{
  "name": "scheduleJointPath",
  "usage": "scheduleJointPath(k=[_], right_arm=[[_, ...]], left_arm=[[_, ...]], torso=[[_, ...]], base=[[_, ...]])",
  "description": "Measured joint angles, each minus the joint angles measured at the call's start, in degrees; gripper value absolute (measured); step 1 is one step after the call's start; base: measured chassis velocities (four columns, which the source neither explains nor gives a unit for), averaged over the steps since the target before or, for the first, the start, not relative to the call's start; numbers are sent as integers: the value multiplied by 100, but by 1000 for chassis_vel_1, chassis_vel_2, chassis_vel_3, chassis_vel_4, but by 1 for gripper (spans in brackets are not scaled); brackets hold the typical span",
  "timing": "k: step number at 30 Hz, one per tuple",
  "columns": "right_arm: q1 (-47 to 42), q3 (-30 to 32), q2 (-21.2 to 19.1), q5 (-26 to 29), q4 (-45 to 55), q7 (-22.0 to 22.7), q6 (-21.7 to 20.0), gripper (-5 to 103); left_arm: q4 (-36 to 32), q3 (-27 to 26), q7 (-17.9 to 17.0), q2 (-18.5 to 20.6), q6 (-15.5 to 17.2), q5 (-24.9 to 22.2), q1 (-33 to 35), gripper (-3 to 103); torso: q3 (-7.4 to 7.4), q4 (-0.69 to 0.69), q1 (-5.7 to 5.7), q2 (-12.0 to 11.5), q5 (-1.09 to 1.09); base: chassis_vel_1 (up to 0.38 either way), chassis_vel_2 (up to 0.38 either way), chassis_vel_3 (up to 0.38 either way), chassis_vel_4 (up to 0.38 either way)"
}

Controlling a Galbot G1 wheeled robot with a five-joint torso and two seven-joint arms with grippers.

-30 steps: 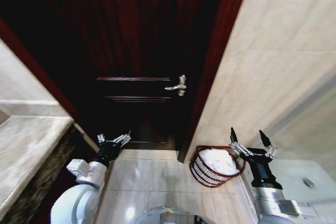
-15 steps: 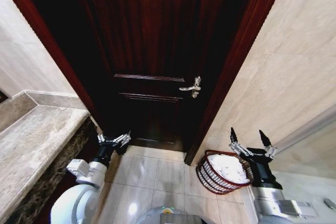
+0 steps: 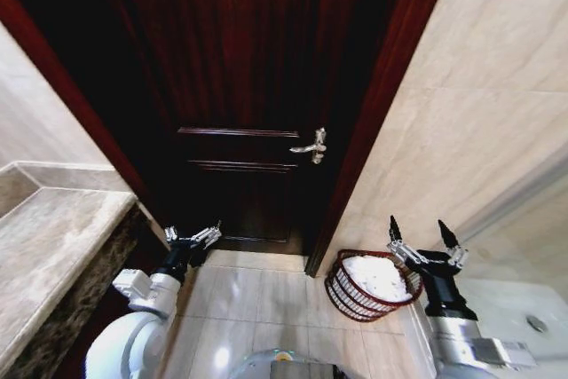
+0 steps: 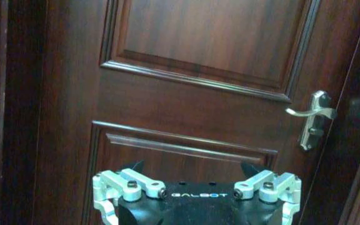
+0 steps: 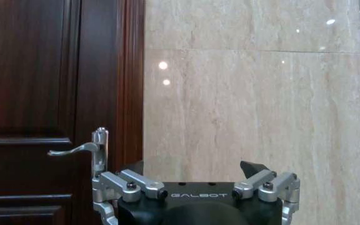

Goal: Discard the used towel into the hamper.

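Pretty dim by the dark door point(image 3: 240, 86), which swallows the light. Ceiling lamps leave glare spots on the marble wall point(image 5: 249, 93) and floor tiles point(image 3: 232, 303). Head view bends at the edges.

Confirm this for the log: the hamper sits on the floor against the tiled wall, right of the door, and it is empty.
Not quite. The hamper does sit on the floor against the tiled wall, right of the door, but it is not empty: the head view shows white cloth inside it. The right gripper hangs open beside it, holding nothing.
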Motion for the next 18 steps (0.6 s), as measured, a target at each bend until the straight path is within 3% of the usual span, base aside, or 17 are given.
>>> scheduleJointPath(k=[18], right_arm=[[0,0,0,0,0,0,0,100]], left_arm=[[0,0,0,0,0,0,0,100]], torso=[[0,2,1,-1,0]], base=[[4,-3,-2,4]])
